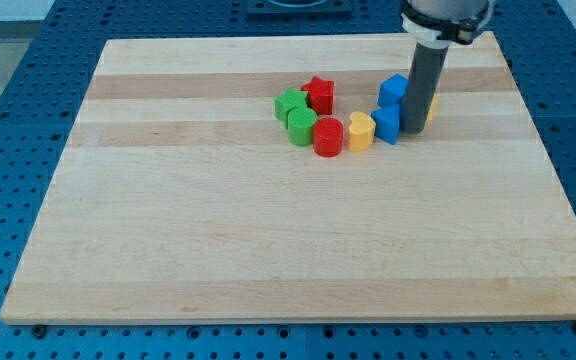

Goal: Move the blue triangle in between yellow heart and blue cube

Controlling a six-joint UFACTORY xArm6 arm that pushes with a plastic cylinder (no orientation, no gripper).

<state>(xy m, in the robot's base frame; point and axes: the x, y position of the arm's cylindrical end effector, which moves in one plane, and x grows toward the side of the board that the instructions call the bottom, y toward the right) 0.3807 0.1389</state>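
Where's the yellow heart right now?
The yellow heart sits right of centre in the view's upper half, squeezed between the red cylinder on its left and a blue block on its right.

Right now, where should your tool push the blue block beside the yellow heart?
I cannot grip, only push. My tip sits by that blue block's flat side at the view's right, so I'd probably push there, toward the view's left; the yellow heart is close on its far side.

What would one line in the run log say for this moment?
tip right of lower blue block | upper blue block behind | yellow heart left, beside red cylinder | yellow piece half hidden behind rod
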